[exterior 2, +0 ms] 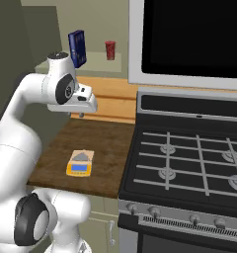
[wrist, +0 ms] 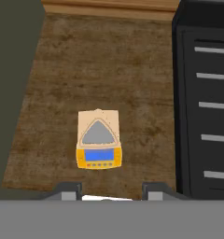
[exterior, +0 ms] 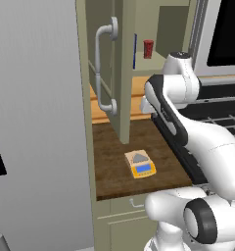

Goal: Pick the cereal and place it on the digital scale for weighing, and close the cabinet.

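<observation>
Gripper sits right at the lens, fingers spread with nothing between them, hanging over the digital scale on the brown tabletop. So nothing's done yet, I'd say: the cereal is up on the cabinet shelf at about 11 o'clock from the scale, beside a red cup. The left base view adds the cabinet door standing open; the right base view shows the stove.
</observation>
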Motion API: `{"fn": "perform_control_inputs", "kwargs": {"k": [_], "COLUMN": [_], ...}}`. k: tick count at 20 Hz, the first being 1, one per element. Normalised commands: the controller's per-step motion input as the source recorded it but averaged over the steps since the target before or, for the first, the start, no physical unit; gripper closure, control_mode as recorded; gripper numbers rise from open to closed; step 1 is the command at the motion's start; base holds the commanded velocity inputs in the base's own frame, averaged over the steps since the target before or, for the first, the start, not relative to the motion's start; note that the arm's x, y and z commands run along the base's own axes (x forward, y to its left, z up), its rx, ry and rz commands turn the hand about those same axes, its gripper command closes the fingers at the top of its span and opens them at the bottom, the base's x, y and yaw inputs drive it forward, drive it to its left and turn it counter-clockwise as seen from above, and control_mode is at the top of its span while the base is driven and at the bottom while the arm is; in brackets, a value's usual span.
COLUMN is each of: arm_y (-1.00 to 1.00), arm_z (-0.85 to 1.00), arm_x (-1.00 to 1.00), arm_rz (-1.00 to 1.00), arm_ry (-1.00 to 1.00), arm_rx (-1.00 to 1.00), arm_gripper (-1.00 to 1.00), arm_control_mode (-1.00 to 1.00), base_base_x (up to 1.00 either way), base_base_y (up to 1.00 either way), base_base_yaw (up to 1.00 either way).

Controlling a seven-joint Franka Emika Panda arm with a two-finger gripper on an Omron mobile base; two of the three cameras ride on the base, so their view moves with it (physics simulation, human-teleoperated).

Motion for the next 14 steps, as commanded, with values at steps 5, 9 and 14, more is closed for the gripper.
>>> {"fn": "perform_control_inputs", "kwargs": {"k": [5, 9, 14], "arm_y": [0.02, 0.03, 0.04], "arm_z": [0.0, 0.29, 0.6], "arm_x": [-0.43, -0.53, -0.31], "arm_rz": [0.0, 0.01, 0.0], "arm_ry": [-0.09, -0.49, -0.37], "arm_rx": [0.0, 0.01, 0.0], "arm_gripper": [-1.0, -1.0, -1.0], "arm_control_mode": [-1.0, -1.0, -1.0], "base_base_x": [0.0, 0.0, 0.0], "base_base_y": [0.0, 0.0, 0.0], "base_base_yaw": [0.0, 0.0, 0.0]}}
